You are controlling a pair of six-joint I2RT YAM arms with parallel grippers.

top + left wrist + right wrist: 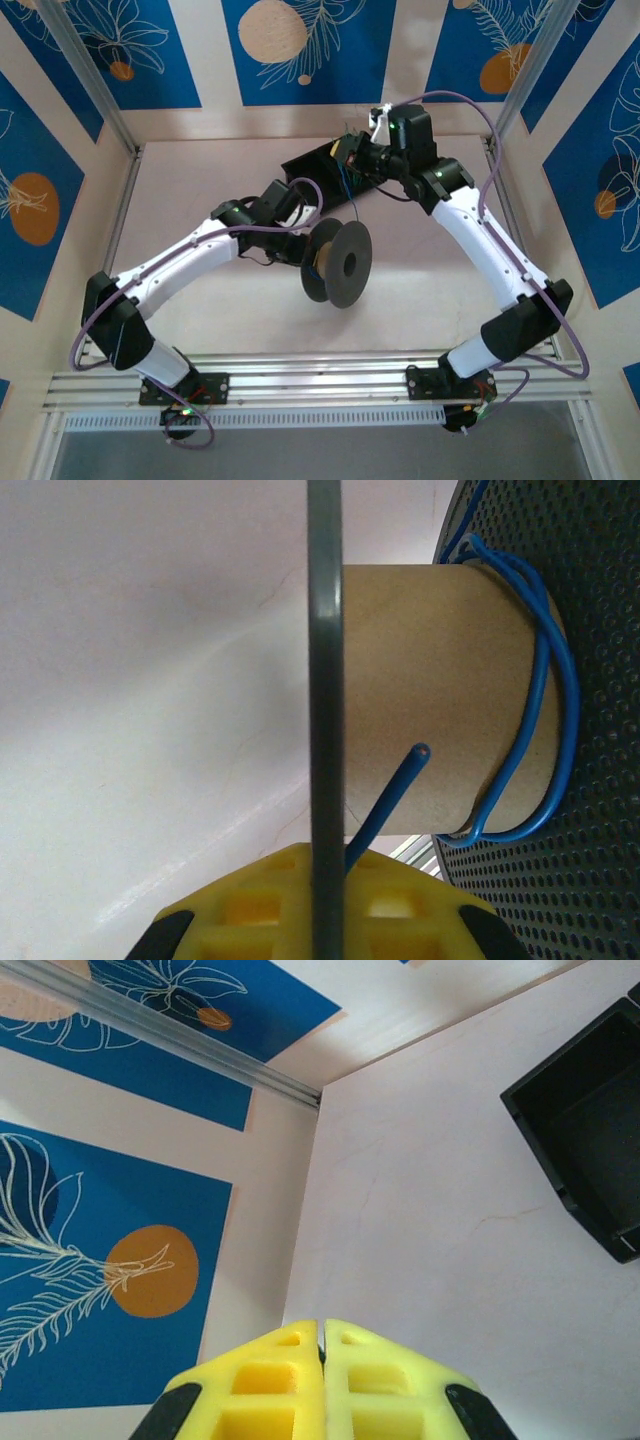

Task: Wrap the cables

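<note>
Likely light, springy blue cable (393,795); pinch near free end. L gripper (325,880) clamps spool flange (325,630); R gripper (322,1360) closed on cable.

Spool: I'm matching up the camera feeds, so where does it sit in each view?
Top external: spool at centre, on edge.
Left wrist: cardboard core upper right, grey flange edge-on down the middle, pinched by the left end effector; blue cable round the core.
Right wrist: faces a table corner, black box at right.
Shared landmark: black box, behind the spool in top external.
</note>
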